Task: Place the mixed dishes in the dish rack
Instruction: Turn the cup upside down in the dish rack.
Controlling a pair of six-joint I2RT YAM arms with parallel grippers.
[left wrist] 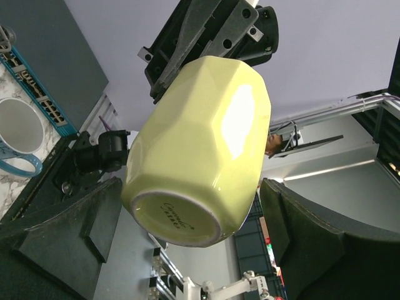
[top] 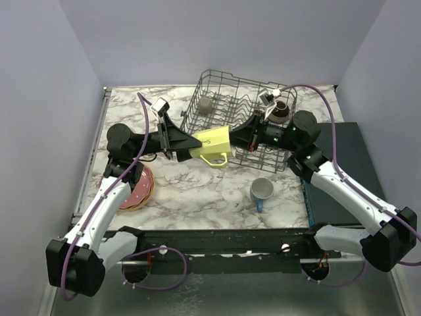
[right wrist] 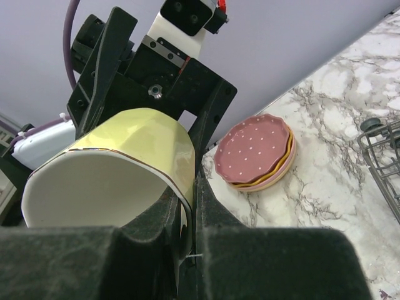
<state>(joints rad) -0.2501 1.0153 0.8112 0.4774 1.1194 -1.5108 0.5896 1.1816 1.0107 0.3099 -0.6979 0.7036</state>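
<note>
The pale yellow mug (top: pixel 214 145) hangs in the air between both grippers, in front of the grey wire dish rack (top: pixel 227 82). My right gripper (top: pixel 237 139) is shut on the mug's rim wall (right wrist: pixel 178 159), one finger inside and one outside. My left gripper (top: pixel 189 146) is open, its fingers (left wrist: pixel 81 219) on either side of the mug's base (left wrist: pixel 181 215), with a gap showing on one side. A grey-beige mug (top: pixel 206 105) and a dark brown bowl (top: pixel 279 110) sit in the rack. The blue-white bowl is out of view.
A blue mug (top: pixel 261 191) lies on the marble table in front of the rack. A stack of plates (top: pixel 139 187), with a pink dotted one on top (right wrist: pixel 253 150), sits at the left. A dark flat box (top: pixel 342 171) lies at the right.
</note>
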